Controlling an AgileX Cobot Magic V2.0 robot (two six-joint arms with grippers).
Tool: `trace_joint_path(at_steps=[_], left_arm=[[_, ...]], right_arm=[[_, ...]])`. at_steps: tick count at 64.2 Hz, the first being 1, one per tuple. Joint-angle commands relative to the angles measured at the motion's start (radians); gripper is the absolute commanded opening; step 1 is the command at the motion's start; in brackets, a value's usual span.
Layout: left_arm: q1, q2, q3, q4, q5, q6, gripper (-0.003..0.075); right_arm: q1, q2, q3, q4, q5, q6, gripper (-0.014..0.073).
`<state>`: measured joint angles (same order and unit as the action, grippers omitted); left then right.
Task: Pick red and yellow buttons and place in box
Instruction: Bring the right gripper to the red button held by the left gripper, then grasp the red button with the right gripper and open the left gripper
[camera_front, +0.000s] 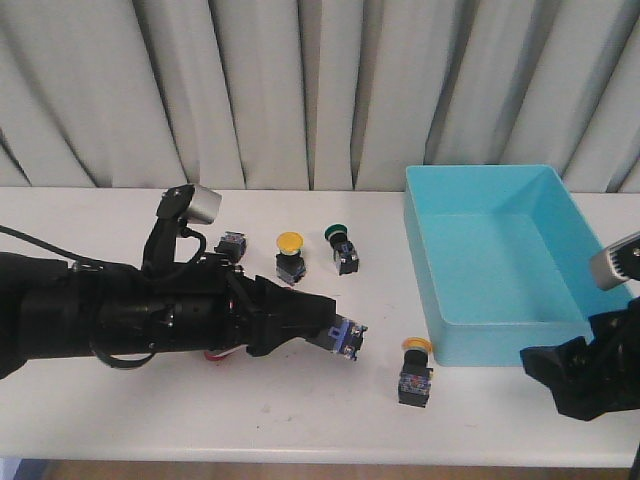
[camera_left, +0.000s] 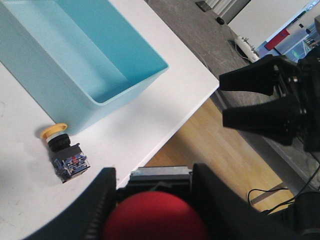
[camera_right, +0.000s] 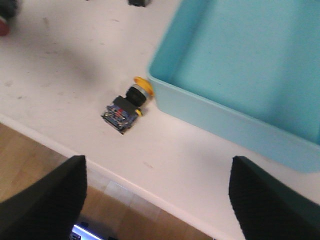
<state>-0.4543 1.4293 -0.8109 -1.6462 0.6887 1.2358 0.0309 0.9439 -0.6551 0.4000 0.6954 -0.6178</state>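
My left gripper (camera_front: 335, 335) is shut on a red button (camera_left: 155, 219), holding it by its black body above the table, left of the box; its block end (camera_front: 344, 338) sticks out of the fingers. The turquoise box (camera_front: 500, 338) stands at the right. One yellow button (camera_front: 415, 372) lies on its side by the box's near left corner, also seen as the yellow button (camera_left: 62, 150) and the yellow button (camera_right: 125, 109). A second yellow button (camera_front: 290, 255) stands upright farther back. My right gripper (camera_front: 575, 385) hangs open and empty over the table's front edge near the box.
A green button (camera_front: 342, 247) lies behind the arm. Another black-bodied button (camera_front: 231, 243) sits at the back, its cap hidden. A red cap (camera_front: 215, 355) peeks out from under my left arm. The table's front edge (camera_right: 165, 187) runs close below the right gripper.
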Motion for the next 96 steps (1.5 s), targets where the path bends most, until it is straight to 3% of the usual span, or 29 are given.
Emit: trace_joint_path(at_steps=[1, 10, 27, 48, 66, 96], left_arm=[[-0.005, -0.028, -0.031, -0.06, 0.044, 0.004, 0.0195], [-0.005, -0.028, -0.031, -0.06, 0.044, 0.004, 0.0195], [-0.005, -0.028, -0.031, -0.06, 0.044, 0.004, 0.0195], [-0.005, -0.028, -0.031, -0.06, 0.044, 0.004, 0.0195], [-0.005, -0.028, -0.031, -0.06, 0.045, 0.004, 0.0195], [-0.005, -0.028, -0.031, -0.06, 0.044, 0.004, 0.0195]], right_arm=[[0.014, 0.024, -0.034, 0.147, -0.042, -0.218, 0.0602], [0.145, 0.077, -0.051, 0.168, -0.051, -0.366, 0.0563], [0.413, 0.196, -0.129, 0.024, -0.118, -0.38, 0.0498], [0.622, 0.324, -0.211, 0.019, -0.313, -0.415, 0.0498], [0.649, 0.36, -0.221, 0.019, -0.391, -0.439, 0.0489], [0.649, 0.355, -0.221, 0.056, -0.385, -0.435, 0.0357]])
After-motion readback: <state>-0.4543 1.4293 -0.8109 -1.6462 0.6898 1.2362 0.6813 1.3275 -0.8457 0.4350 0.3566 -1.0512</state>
